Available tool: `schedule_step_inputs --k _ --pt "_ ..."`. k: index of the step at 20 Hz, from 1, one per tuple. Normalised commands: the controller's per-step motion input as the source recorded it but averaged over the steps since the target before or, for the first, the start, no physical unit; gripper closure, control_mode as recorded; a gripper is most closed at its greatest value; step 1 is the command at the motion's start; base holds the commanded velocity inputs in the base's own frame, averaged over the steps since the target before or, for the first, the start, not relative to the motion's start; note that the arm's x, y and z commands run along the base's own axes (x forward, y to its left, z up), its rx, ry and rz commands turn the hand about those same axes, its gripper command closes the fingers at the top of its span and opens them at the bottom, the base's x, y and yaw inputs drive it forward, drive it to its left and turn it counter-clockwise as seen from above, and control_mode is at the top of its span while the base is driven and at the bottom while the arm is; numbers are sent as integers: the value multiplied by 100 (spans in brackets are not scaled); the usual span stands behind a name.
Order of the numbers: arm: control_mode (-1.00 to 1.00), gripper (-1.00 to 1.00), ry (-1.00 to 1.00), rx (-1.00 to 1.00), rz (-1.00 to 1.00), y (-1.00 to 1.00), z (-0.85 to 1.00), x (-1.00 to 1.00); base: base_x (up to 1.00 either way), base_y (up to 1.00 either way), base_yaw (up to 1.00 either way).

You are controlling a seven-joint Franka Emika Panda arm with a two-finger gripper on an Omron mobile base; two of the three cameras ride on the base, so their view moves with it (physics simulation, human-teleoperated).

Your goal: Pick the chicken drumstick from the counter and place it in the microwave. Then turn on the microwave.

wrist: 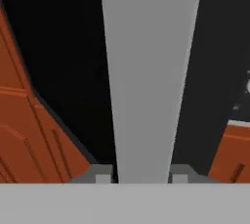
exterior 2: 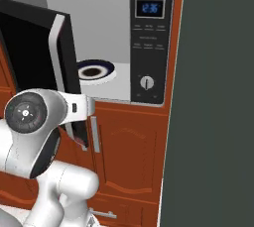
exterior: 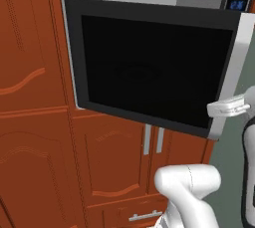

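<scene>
Door of the microwave (exterior 2: pixel 149 47) is hanging open on the left, and the gripper (wrist: pixel 140 176) is straddling its silver handle (wrist: pixel 149 71), fingers either side, looking clamped on it. Inside, a plate (exterior 2: pixel 96 71) is sitting (drumstick too small to confirm). Closing and switching on are seemingly left.

Black glass door (exterior: pixel 149 67) with silver frame on the microwave (exterior 2: pixel 149 47). Blue glowing display (exterior 2: pixel 149 7) on dark panel. Red-brown cupboards (exterior: pixel 35 122) with silver handles. White plate (exterior 2: pixel 95 71) with dark blue rim inside.
</scene>
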Motion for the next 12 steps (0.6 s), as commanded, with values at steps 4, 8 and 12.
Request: schedule_step_inputs --k 4,8,12 --pt "-100 -100 0 13 4 -7 74 -100 0 0 0" --pt "-100 -100 -1 21 -1 -36 15 -85 0 0 0" --pt "-100 -100 17 39 -17 -32 13 -1 0 0 0"
